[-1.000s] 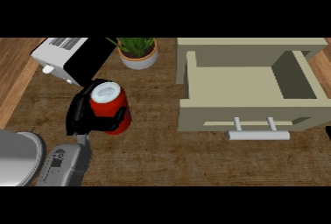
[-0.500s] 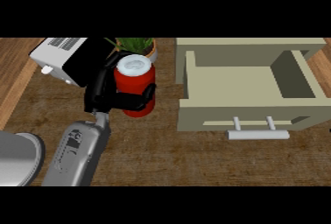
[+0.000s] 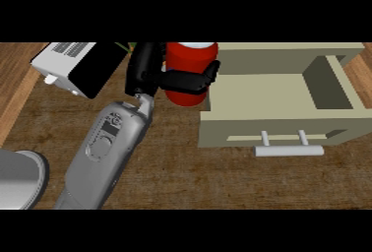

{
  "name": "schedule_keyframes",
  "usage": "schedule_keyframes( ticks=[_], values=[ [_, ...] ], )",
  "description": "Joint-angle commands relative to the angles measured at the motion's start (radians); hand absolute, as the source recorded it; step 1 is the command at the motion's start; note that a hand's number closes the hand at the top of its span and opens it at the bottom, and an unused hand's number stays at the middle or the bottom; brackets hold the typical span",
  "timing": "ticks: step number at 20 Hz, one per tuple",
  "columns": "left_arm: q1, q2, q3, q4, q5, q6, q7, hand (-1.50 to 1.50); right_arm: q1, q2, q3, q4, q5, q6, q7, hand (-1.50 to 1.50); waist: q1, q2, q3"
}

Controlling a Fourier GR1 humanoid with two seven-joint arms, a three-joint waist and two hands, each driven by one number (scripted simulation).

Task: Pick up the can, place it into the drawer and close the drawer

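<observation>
Just beside the left wall of the open drawer [image 3: 276,130], raised above the worktop [image 3: 218,182] and clasped in the curled left robot hand [image 3: 145,69], red can [image 3: 190,94] picked up but not yet inside; left to do: lowering in, releasing, pushing drawer shut.

Red can [image 3: 190,96], upright, held above the counter in my left hand [image 3: 145,66], black fingers [image 3: 185,81] curled round its middle; its top is cut off at the view's upper edge. It overlaps the left wall of the beige drawer [image 3: 276,133], which stands open, pale bar handle [image 3: 289,150] at its front.
</observation>
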Motion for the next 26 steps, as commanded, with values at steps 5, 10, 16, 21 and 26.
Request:
schedule_keyframes(
  ticks=[5, 10, 16, 21, 26],
  values=[
    [-0.28, -0.001, -0.019, 0.181, 0.055, 0.09, 0.074, 1.5, -0.055, -0.009, -0.003, -0.058, -0.007, -0.034, 0.102, -1.5, -0.003, 0.001, 0.0],
    [-0.439, -0.001, -0.041, 0.351, 0.106, 0.158, 0.046, 1.5, -0.057, -0.016, -0.016, -0.002, -0.004, -0.01, 0.06, -1.5, -0.014, 0.004, 0.0],
    [-0.553, -0.001, -0.077, 0.552, 0.198, 0.179, -0.037, 1.5, -0.067, 0.0, -0.003, 0.064, 0.006, 0.01, -0.004, -1.5, -0.028, 0.009, 0.001],
    [-0.611, -0.001, -0.097, 0.658, 0.254, 0.189, -0.073, 1.5, -0.142, -0.02, 0.007, 0.029, 0.028, -0.033, 0.086, -1.5, -0.031, 0.012, 0.001],
    [-0.723, -0.001, -0.138, 0.735, 0.298, 0.208, -0.032, 1.5, -0.106, -0.014, -0.006, 0.028, 0.001, -0.007, 0.055, -1.5, -0.035, 0.008, 0.001]
  ],
)
